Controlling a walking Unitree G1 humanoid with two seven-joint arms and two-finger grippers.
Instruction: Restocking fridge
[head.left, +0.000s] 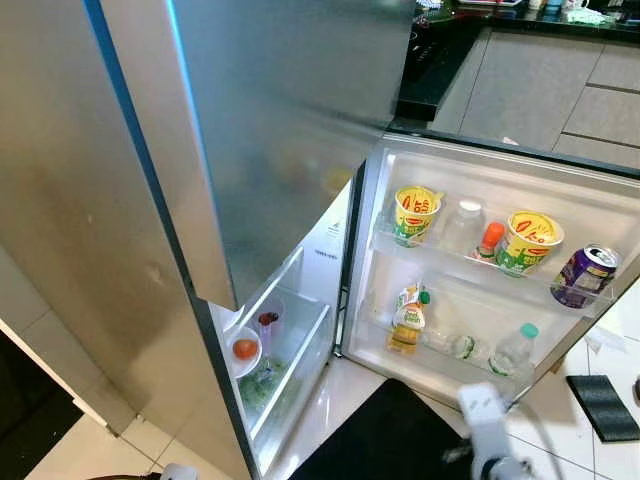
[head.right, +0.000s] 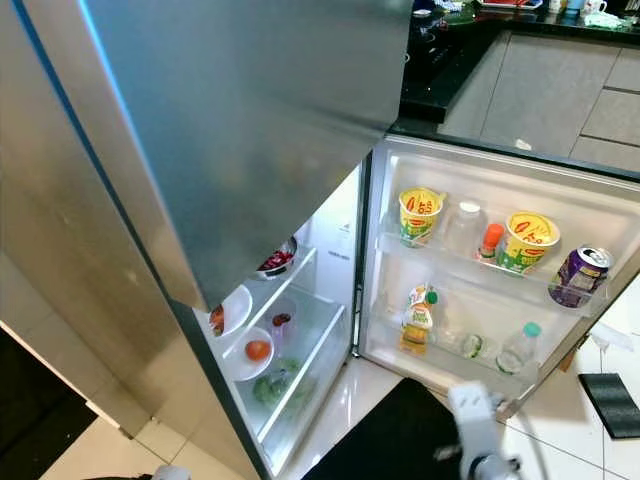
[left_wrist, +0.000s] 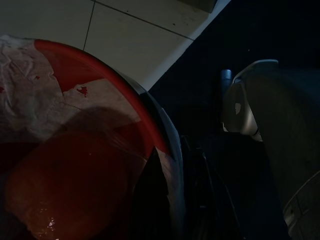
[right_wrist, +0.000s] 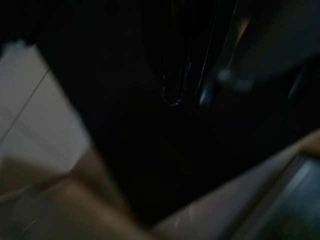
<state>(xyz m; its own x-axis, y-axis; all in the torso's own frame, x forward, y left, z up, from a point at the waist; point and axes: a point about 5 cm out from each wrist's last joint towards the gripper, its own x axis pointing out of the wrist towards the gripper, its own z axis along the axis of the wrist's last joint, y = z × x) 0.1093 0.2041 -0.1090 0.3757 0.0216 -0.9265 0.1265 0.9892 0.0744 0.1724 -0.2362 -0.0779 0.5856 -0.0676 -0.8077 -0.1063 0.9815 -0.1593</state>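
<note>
Door shelf (head.left: 470, 262): cups, jar, can (head.left: 585, 275) at right; bottles below; bowls (head.right: 247, 355) inside fridge, left.

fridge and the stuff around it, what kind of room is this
Most likely a home kitchen. An open fridge holds noodle cups and bottles in its door shelves, grey cabinets under a dark countertop stand behind it, and the floor is pale tile.

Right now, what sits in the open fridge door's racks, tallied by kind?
Noodle cups: 2, one at the rack's left end and one further right
Drink cans: 1, the purple can
Bottles and jars: at least 5, among them the yellow bottle and the green-capped bottle
Total: at least 8; the clear ones are hard to separate.
</note>
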